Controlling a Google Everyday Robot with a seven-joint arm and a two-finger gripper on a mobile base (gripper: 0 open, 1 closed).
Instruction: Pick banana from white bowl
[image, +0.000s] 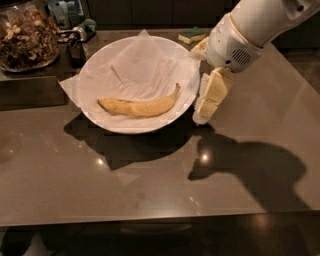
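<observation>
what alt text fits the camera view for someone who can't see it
A yellow banana lies in a paper-lined white bowl on a dark table, with the robot's gripper just outside the bowl's rim at picture right. A jar of nuts stands at the back left.

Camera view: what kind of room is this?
Probably a kitchen: a glass jar of nuts, a yellow-green sponge and a curved yellow banana in a paper-lined white bowl. The cream gripper hangs beside the bowl.
</observation>
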